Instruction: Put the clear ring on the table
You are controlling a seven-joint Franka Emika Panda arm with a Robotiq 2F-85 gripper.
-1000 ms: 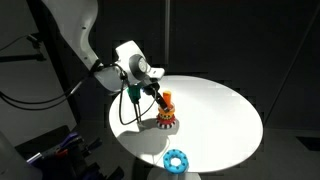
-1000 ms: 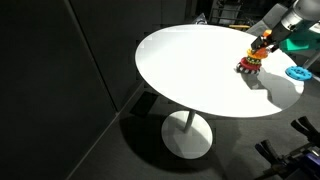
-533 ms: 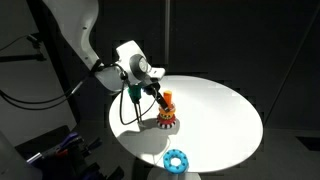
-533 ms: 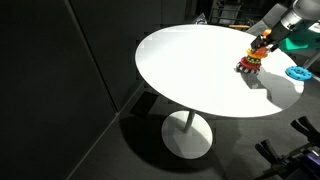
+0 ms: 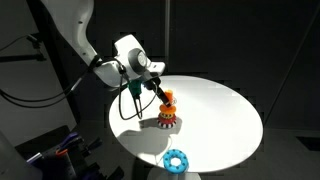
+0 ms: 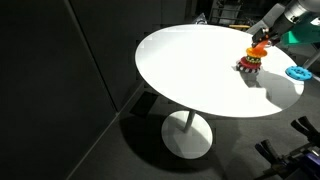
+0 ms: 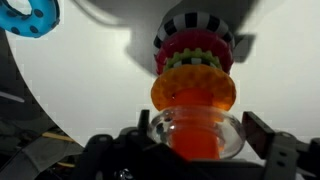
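Observation:
My gripper [image 7: 198,135] is shut on the clear ring [image 7: 228,138], a see-through ring held between the two dark fingers [image 7: 262,135]. Orange shows through its hole. Just beyond it is the toy ring stack [image 7: 195,60]: an orange ring on top, then green and red rings and a black-and-white striped base. The stack stands on the round white table [image 7: 80,80]. In both exterior views the gripper [image 5: 160,92] [image 6: 262,40] hangs over the stack [image 5: 166,120] [image 6: 249,64]. There the clear ring shows only faintly.
A light blue ring [image 5: 177,159] [image 6: 297,72] lies flat near the table's edge and shows in the wrist view's top left corner [image 7: 30,15]. The white tabletop [image 5: 220,110] [image 6: 190,70] is bare beyond the stack. Dark floor and cables surround the table.
The arm and gripper have risen a little above the stack. The stack and the light blue ring have not moved.

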